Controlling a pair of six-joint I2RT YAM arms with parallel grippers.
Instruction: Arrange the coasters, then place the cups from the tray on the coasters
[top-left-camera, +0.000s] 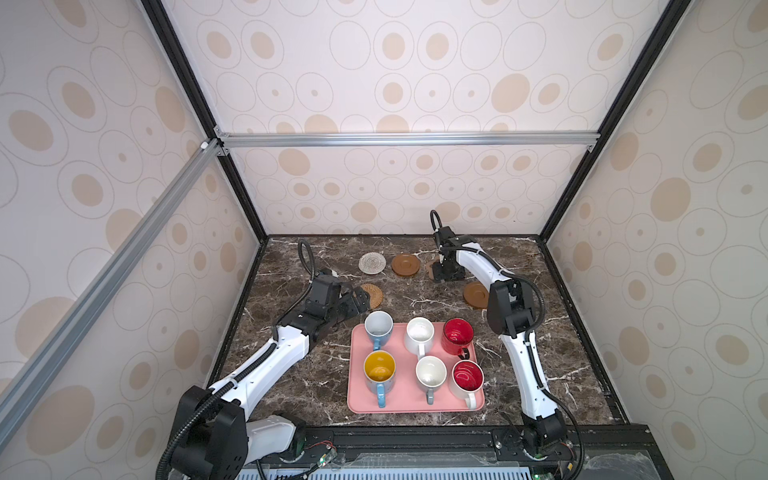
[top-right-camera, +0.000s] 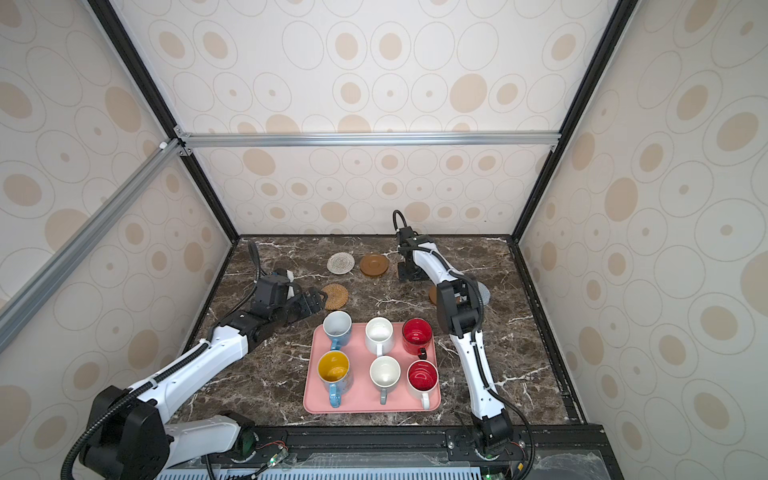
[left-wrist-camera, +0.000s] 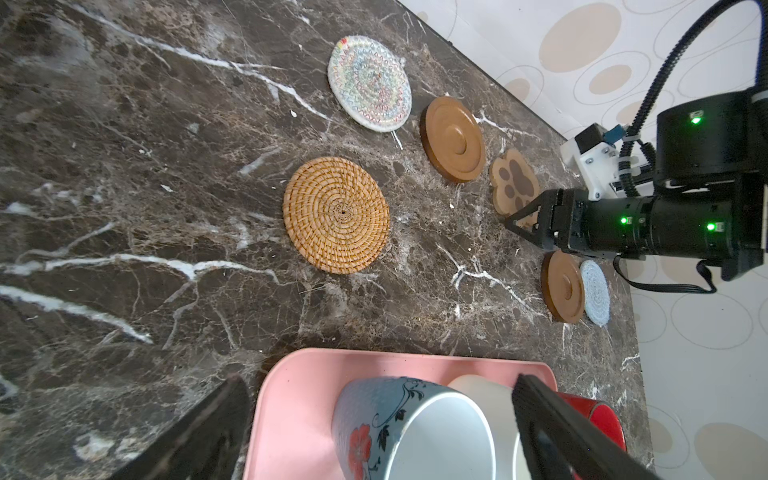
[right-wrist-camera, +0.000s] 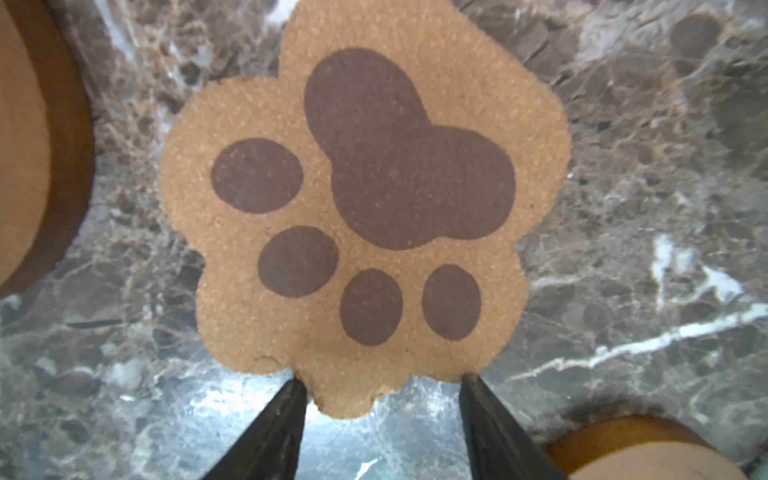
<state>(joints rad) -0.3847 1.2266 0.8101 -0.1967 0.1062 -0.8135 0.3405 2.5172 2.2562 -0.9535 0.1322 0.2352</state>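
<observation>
- Right gripper: black fingers about half apart, tips touching the edge of the tan paw-shaped coaster with dark brown pads, straddling one lobe, clasping nothing.
- Paw coaster: flat on the dark marble tabletop.
- Left gripper: fingers spread fully, empty, above the blue floral mug with white inside.
- Pink rectangular low-rimmed tray: carries that mug at its far-left corner.

Cream walls with tan oval patterns enclose a dark brown marble table. Black and silver bars frame the corners.
</observation>
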